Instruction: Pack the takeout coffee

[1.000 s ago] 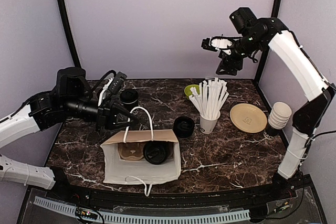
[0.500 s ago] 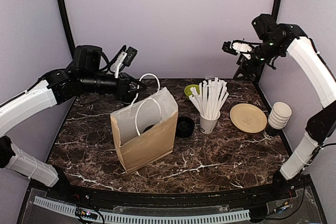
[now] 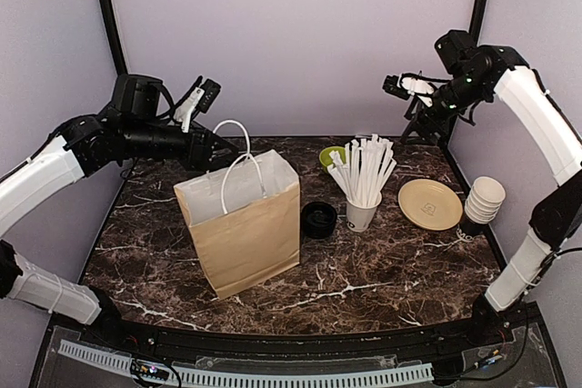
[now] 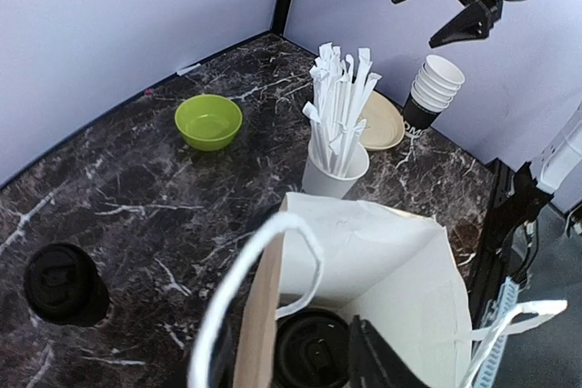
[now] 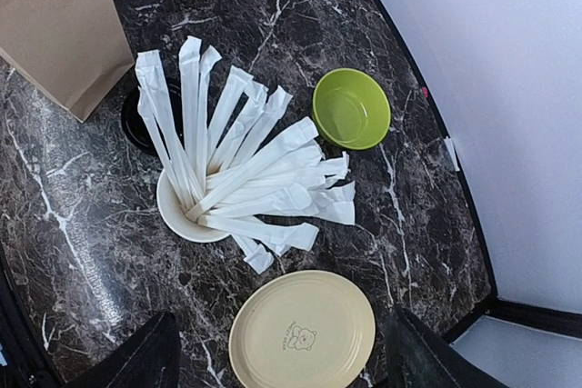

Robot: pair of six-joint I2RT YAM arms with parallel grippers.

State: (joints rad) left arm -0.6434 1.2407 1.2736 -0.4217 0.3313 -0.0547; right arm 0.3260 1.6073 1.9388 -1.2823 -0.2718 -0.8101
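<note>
- The left gripper (image 3: 225, 149) hovers at the bag's upper rear edge. Its jaws are apart and a white handle loop is just beside them.
- The paper bag (image 3: 245, 229) stands upright with its mouth open.
- One takeout coffee (image 4: 311, 349) sits inside the bag on the bottom, lid up.
- A second takeout coffee (image 4: 60, 283) stands on the table behind the bag.
- The stack of black lids (image 3: 318, 218) is just right of the bag. The green bowl (image 3: 331, 156) lies behind it, and the straw cup (image 3: 362, 213) stands beside it.
- The right gripper (image 3: 406, 103) is raised high at the rear right, jaws wide apart and empty.
- The tan plate (image 3: 429, 203) and the stack of lidless cups (image 3: 482, 201) sit at the right edge.
</note>
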